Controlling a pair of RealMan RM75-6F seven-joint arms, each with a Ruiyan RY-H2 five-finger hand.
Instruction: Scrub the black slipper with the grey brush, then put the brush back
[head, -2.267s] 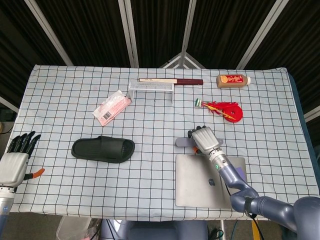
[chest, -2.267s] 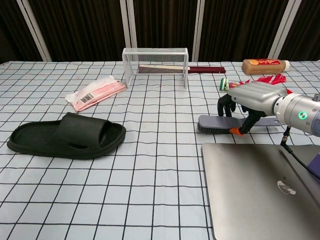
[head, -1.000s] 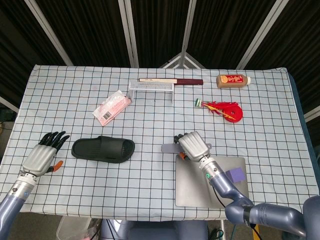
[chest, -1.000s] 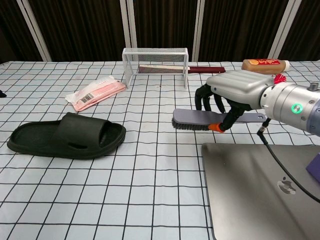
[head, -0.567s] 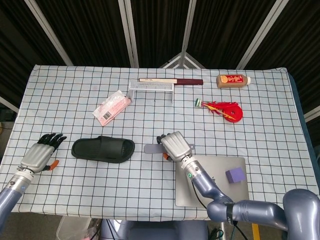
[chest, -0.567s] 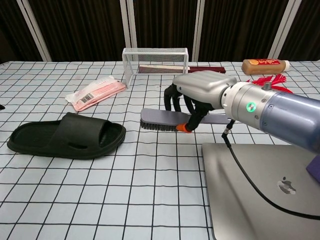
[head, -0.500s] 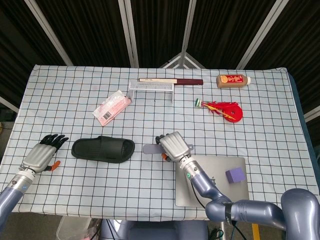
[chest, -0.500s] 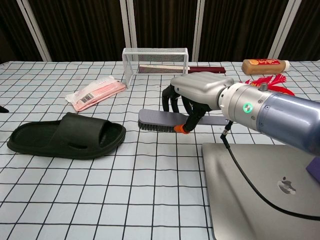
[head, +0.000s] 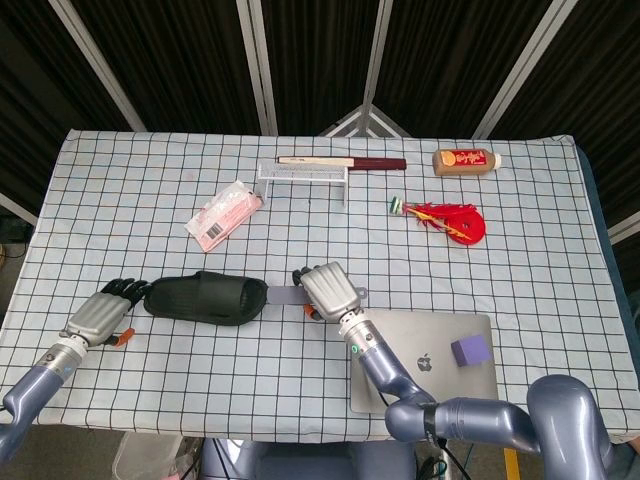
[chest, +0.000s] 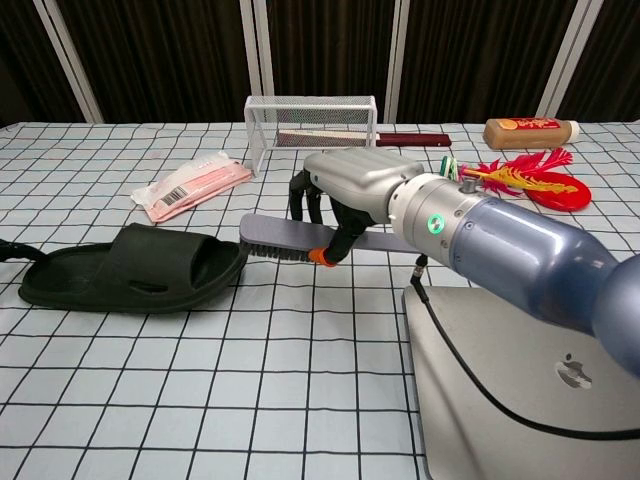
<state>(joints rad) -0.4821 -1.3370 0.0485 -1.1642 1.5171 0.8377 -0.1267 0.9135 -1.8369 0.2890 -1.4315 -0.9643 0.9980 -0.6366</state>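
Since a moment ago my right hand (chest: 345, 195) (clamped on the grey brush (chest: 275, 236)) reached the black slipper (chest: 130, 268); left hand (head: 100, 314), fingers apart, touches its heel.

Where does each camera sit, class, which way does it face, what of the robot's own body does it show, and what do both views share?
Head view: mounted high, looking steeply down at the checked table; shows the left hand at the black slipper heel and the right hand with its arm.
Chest view: mounted low at the near table edge, looking across towards the wire rack; shows the right hand and forearm, and only dark fingers of the left.
Shared: slipper, grey brush in the right hand, laptop, pink packet.
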